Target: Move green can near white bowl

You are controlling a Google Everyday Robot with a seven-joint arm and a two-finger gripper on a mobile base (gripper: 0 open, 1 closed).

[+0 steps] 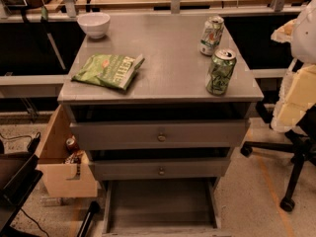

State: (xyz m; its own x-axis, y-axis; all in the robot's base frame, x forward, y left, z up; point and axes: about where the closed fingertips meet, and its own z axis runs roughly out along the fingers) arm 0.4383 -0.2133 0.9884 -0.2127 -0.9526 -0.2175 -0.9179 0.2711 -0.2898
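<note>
The green can (220, 71) stands upright near the front right corner of the grey cabinet top (173, 63); it is dark green, dented, with a silver top. The white bowl (94, 24) sits at the far left corner of the same top, well apart from the can. My open right gripper is in view, bulky white and cream shapes at the right edge, right of the can and not touching it.
A paler whitish can (211, 35) stands behind the green can. A flat green chip bag (108, 70) lies at the front left. The cabinet's bottom drawer (160, 209) is pulled open. A wooden box (61, 162) hangs at the left, and an office chair base (291, 172) stands at the right.
</note>
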